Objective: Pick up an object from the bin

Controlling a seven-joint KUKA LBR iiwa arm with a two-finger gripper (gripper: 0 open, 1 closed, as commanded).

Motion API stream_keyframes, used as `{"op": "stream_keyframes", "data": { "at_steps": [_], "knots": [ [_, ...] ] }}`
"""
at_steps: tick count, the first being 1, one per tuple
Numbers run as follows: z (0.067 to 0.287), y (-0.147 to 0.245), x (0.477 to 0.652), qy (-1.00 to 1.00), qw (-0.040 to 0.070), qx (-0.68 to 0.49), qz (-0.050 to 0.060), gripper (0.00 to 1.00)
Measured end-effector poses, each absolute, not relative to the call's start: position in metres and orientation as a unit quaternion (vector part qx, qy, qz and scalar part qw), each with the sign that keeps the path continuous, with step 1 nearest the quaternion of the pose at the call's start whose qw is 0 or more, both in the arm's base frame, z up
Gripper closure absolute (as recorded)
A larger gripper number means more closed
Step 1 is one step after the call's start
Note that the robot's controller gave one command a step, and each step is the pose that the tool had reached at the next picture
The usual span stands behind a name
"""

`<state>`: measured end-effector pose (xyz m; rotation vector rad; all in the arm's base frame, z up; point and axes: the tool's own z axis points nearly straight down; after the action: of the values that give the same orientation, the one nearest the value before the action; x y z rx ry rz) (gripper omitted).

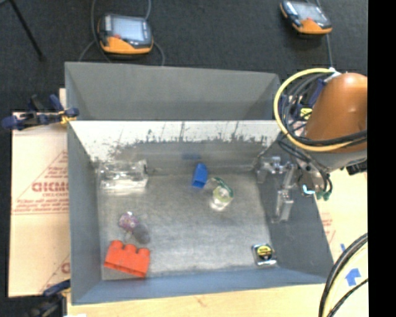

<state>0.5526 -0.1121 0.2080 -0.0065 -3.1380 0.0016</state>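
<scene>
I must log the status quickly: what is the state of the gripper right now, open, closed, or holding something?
Gripper: open or closed cannot be told; it is low at the right side of the bin.

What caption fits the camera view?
Gripper hangs by the right wall of the bin, apart from the blue block, clear round piece and red brick.

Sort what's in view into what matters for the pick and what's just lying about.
For the job: hand over the bin's right side; bin; blue block; clear round piece; small black-and-yellow thing; red brick; purple-grey lump; clear packet.

Lying about: left orange-and-black device; right orange-and-black device, both outside the bin.
</scene>
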Motion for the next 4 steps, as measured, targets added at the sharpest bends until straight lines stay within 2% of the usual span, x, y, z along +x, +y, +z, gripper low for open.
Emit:
{"op": "stream_keyframes", "data": {
  "at_steps": [1, 2, 3, 4],
  "knots": [
    [0.075, -0.09, 0.62, -0.998, -0.001, 0.057, 0.0, 0.0],
    [0.072, -0.028, 0.639, -0.989, -0.004, 0.147, 0.0, 0.0],
    [0.071, -0.047, 0.62, -0.987, -0.002, 0.159, 0.001, 0.0],
    [0.114, -0.059, 0.611, -0.966, -0.004, 0.258, 0.001, 0.0]
  ]
}}
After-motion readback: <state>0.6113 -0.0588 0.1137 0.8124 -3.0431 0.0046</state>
